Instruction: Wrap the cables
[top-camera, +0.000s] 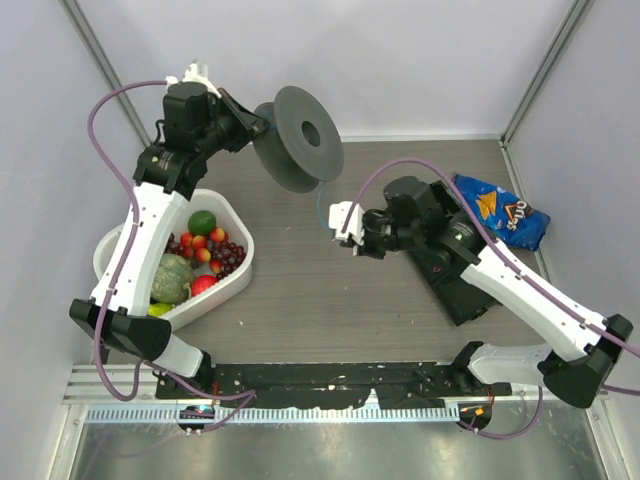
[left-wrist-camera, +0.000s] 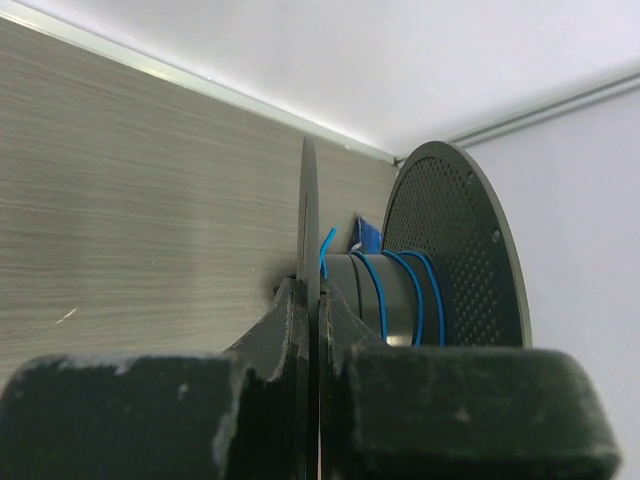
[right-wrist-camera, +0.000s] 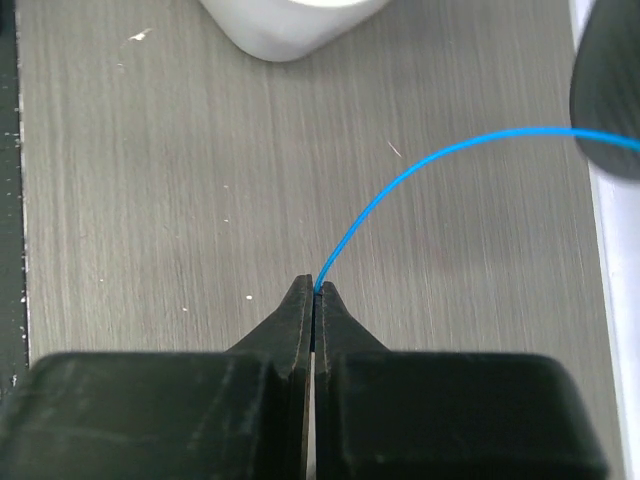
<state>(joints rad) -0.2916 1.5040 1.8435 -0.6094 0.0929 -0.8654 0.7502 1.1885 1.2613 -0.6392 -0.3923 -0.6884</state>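
Observation:
A dark grey spool (top-camera: 300, 138) is held in the air at the back of the table. My left gripper (top-camera: 258, 125) is shut on one of its flanges (left-wrist-camera: 310, 230), which stands edge-on between the fingers. A few turns of thin blue cable (left-wrist-camera: 385, 290) lie round the hub. My right gripper (right-wrist-camera: 315, 290) is shut on the blue cable (right-wrist-camera: 400, 185), which curves up and to the right towards the spool's edge (right-wrist-camera: 610, 90). From above, the right gripper (top-camera: 338, 228) is just below and right of the spool, and the cable (top-camera: 321, 203) shows faintly between them.
A white bowl (top-camera: 110, 245) of fruit stands at the left under my left arm; its corner also shows in the right wrist view (right-wrist-camera: 290, 25). A blue chip bag (top-camera: 500, 210) lies at the right back. A black flat object (top-camera: 460, 290) lies under my right arm.

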